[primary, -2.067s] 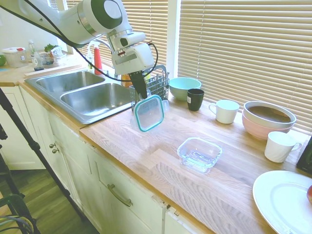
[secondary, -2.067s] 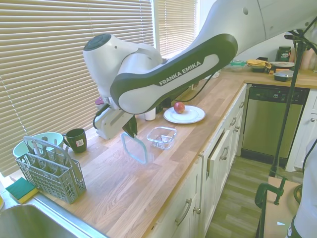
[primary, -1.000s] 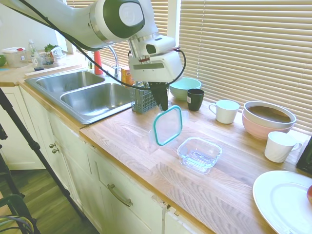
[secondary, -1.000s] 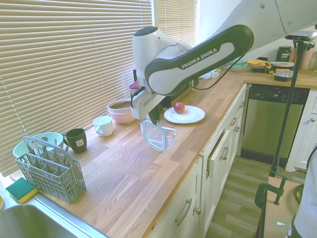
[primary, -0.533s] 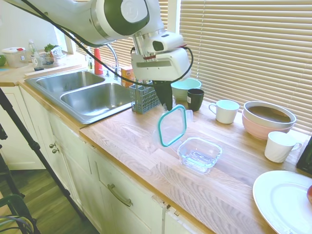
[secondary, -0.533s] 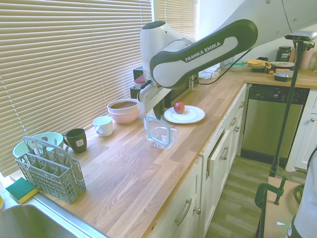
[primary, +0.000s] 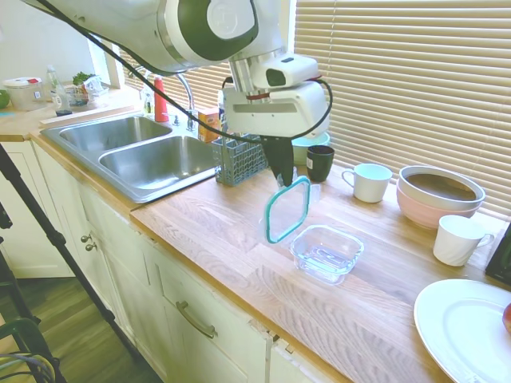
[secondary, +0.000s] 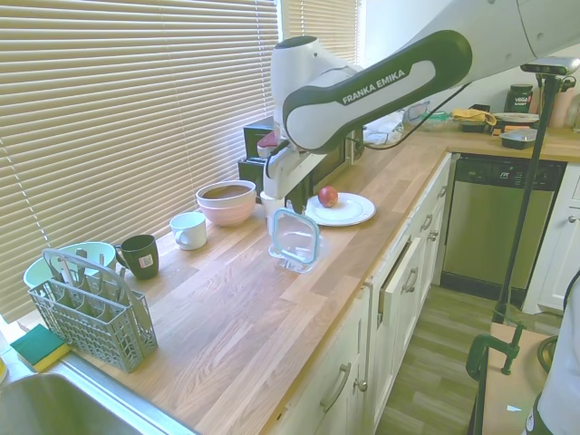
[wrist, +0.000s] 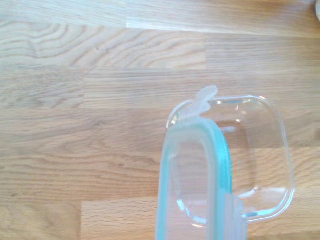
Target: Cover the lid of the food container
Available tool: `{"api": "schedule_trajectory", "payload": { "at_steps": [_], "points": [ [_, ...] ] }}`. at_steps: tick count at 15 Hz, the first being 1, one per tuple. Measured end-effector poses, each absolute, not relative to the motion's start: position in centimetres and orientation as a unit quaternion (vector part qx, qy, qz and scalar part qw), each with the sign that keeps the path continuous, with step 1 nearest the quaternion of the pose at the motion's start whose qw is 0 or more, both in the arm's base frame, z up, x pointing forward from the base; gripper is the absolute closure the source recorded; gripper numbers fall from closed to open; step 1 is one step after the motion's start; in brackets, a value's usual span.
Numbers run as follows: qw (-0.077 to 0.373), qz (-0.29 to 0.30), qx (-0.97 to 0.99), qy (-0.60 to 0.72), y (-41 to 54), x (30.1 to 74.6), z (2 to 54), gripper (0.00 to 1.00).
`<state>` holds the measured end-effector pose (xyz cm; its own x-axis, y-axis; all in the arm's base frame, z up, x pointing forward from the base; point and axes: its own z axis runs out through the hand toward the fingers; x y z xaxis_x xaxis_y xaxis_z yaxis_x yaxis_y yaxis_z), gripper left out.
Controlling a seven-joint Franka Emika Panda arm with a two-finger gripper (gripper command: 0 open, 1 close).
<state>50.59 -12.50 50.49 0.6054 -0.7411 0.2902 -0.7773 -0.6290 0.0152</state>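
Partly overlapping the food container (primary: pixel 326 253), lid (primary: pixel 287 210) hangs near-vertical, pinched by jaws, fingertips hidden.

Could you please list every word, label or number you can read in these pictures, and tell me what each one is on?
"FRANKA EMIKA": on the dark band of the robot arm, second exterior view.
A small pale mark on the dark mug: too small to read.
Labels on the bottles by the sink: blurred, unreadable.
The lid in the gripper and the food container show no print.

Fingers (secondary: pixel 291 203) gripping lid (secondary: pixel 294 237) on edge, food container (secondary: pixel 300 259) behind
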Motion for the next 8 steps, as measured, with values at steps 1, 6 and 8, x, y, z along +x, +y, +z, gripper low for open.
{"api": "schedule_trajectory", "payload": {
  "at_steps": [1,6,8],
  "points": [
    [0.068,0.13,0.893,-0.425,-13.0,50.5,50.5,1.0],
    [0.056,0.127,0.896,-0.422,-15.9,50.0,50.3,1.0],
    [0.051,0.125,0.897,-0.422,-17.0,49.7,50.1,1.0]
  ]
}}
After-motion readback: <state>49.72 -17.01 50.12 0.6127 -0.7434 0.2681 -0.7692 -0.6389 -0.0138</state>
